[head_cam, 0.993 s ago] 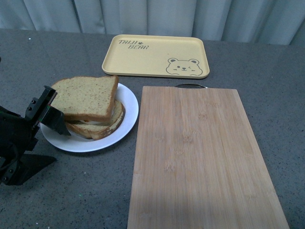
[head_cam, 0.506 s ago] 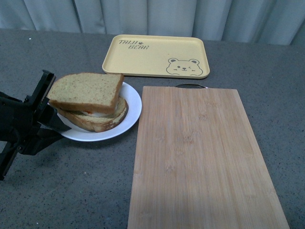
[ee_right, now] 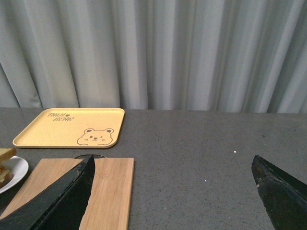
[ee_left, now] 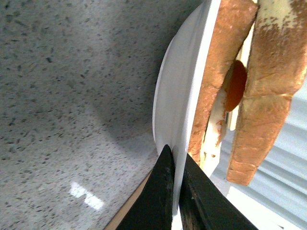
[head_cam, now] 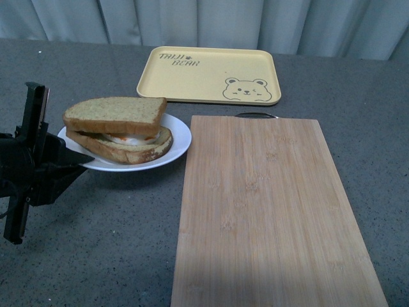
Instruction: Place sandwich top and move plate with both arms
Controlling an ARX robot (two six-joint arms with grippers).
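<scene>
The white plate [head_cam: 181, 136] hangs a little above the grey table at the left, with a shadow under it. On it lies a sandwich: the brown sandwich top [head_cam: 115, 109] rests on a lower slice with egg between them. My left gripper [head_cam: 75, 159] is shut on the plate's left rim. In the left wrist view its gripper [ee_left: 175, 152] pinches the thin edge of the plate [ee_left: 178, 96], and the sandwich top [ee_left: 273, 72] is the slice farther from the plate. My right gripper [ee_right: 172, 163] is open over bare table with nothing in it; the front view does not show it.
A bamboo cutting board [head_cam: 268, 211] lies right of the plate, its far-left corner close to the plate's rim. A yellow bear tray [head_cam: 208, 73] sits behind, near a grey curtain. The right wrist view also shows the board [ee_right: 96, 191] and the tray [ee_right: 67, 125].
The left gripper has lifted the plate off the table and tipped it; the plate now appears more edge-on and slightly higher. The gripper body has swung upright.
</scene>
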